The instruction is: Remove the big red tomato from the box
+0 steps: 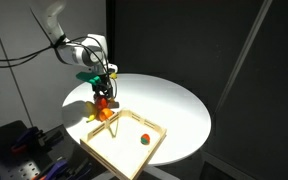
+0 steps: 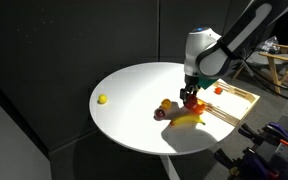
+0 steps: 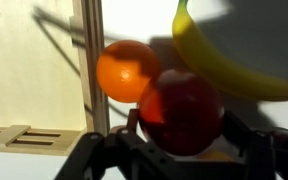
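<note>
Count, wrist view: 1 gripper (image 3: 181, 150), 1 big red tomato (image 3: 181, 108), 1 orange fruit (image 3: 129, 70), 1 banana (image 3: 229, 60), 1 box (image 3: 92, 50).

Nearest: both fingers open around the big red tomato, one dark finger (image 3: 246, 140) on each flank. Tomato outside the box, on the table side of the wooden rim, near it but not touching. Contact with the tabletop: cannot tell.

Just behind: orange fruit up against the rim's outer face and overlapping the tomato's upper edge. Banana arcing behind both, very close to the tomato. Tight cluster, little free room on that side.

Farther, in an exterior view: box (image 1: 119, 142) at the table's near edge, one corner overhanging. Inside it 1 small red-and-green piece (image 1: 144, 139), well apart from the gripper (image 1: 104, 92); rest of the floor bare.

Farthest: 1 round white table (image 2: 124, 125), wide bare area beyond the cluster. 1 small yellow piece (image 2: 103, 99) near the far rim, well apart from everything else.
</note>
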Tool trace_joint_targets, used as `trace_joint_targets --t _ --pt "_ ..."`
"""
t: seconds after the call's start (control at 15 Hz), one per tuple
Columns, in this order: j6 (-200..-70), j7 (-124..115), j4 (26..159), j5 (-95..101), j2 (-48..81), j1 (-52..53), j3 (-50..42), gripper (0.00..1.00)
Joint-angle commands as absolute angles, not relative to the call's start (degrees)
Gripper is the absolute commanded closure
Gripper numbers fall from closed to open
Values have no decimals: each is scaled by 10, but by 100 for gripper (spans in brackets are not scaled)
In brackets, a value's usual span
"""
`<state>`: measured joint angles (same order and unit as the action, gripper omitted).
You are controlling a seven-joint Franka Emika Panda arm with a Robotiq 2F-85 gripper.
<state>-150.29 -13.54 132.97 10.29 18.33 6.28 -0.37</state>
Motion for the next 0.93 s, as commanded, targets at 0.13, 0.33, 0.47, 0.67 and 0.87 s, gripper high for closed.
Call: trace_joint_targets --t 0.13,0.33,0.47,0.67,0.87 --pt "-1496 -133 1318 102 186 68 -9 0" --pt "-1495 -132 1322 100 180 67 -8 0" --pt "-1488 -135 1328 98 169 68 -8 0" --pt "-1478 -136 1338 97 148 67 -8 0" --pt "-1452 -135 1348 95 119 64 -5 0"
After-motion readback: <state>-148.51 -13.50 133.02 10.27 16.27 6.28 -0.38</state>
